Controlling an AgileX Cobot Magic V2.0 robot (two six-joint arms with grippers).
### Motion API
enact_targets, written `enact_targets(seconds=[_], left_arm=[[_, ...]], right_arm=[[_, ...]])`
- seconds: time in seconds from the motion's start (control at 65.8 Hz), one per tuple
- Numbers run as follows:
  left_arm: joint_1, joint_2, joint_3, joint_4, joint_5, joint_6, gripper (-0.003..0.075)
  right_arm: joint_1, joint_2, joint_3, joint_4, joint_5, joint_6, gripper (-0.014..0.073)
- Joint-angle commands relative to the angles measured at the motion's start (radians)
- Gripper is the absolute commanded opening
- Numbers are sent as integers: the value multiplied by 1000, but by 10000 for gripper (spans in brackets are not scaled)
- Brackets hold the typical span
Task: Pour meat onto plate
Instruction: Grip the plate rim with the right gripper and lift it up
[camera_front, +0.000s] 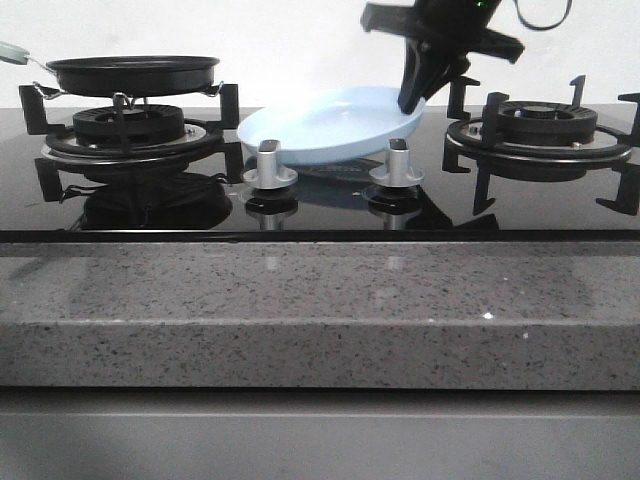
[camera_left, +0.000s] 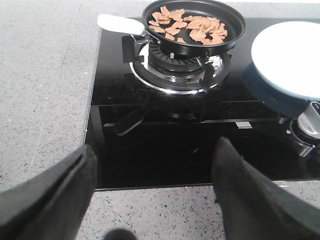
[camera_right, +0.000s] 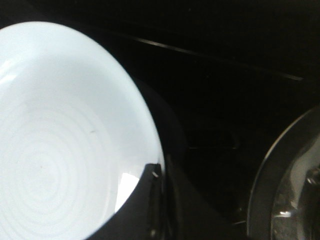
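Left wrist view: meat in pan; left claw spread; right claw pinching plate (empty).

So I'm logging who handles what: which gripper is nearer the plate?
The right. The right gripper is clamped on the right rim of the plate, tilting it. The left gripper hangs open at the stove's front-left edge, well away from it.

The right gripper's fingers are closing over the rim of the pale blue plate — faint concentric rings are showing on its inner surface. Beyond the fingers black glass stovetop is lying dark, and off to the gripper's side a metal burner ring is curving into view
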Motion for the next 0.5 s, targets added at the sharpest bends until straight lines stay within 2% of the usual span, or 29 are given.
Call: enact_targets(seconds=[0.0,0.137,0.486], left_arm=[[-8,7,-26,1,-76,0,492],[-8,7,-26,3,-76,0,492],[-8,7,-26,11,-78,0,492]], right_arm=[[-7,-113,-26,59,-22,10,-69],[-7,-184,53,141,-61,10,-69],[-6,-464,423,157,-215,-11,-69]])
